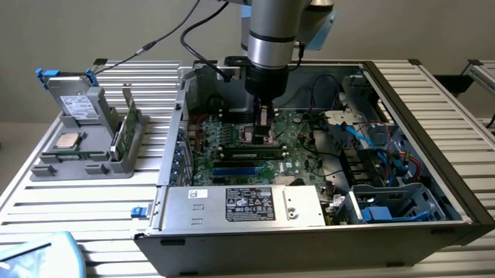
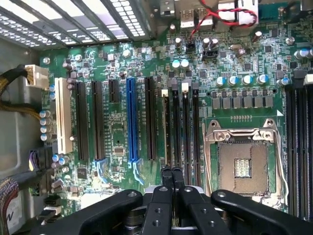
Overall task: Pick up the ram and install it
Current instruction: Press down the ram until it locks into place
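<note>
The ram [image 1: 251,154] is a long dark stick with a pale label, seated in a memory slot on the green motherboard [image 1: 298,168] inside the open computer case. My gripper [image 1: 264,138] hangs straight down just above it. In the wrist view my gripper [image 2: 172,171] is shut, its two black fingertips [image 2: 167,172] pressed together with nothing between them. They sit over the row of narrow black memory slots [image 2: 181,127], beside the empty processor socket [image 2: 242,166]. I cannot tell whether the tips touch the ram's top edge.
A grey holder [image 1: 85,168] on the exterior view's left carries a silver processor chip [image 1: 68,141], a green card with a bracket [image 1: 127,130] and a drive [image 1: 77,104]. The power supply [image 1: 247,205] fills the case's front. Cables [image 1: 363,136] and drive bays [image 1: 386,200] crowd its right side.
</note>
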You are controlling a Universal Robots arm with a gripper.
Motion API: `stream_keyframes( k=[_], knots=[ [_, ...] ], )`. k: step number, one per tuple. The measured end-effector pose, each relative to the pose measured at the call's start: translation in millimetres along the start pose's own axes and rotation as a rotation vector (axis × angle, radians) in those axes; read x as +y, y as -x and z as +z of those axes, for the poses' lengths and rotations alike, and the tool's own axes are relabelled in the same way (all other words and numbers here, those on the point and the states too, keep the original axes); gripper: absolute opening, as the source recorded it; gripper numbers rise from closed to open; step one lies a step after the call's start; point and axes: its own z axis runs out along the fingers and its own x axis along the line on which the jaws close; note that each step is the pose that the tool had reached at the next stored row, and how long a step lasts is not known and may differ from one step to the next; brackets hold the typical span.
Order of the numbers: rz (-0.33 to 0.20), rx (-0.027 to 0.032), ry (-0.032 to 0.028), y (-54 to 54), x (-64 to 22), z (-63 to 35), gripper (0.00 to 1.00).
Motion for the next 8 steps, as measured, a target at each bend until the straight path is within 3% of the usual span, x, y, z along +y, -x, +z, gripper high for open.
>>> stream_keyframes(
  k=[8],
  knots=[
    [0.132,-0.0070,0.0184,0.3,-0.1,1.7,0.10]
  ],
)
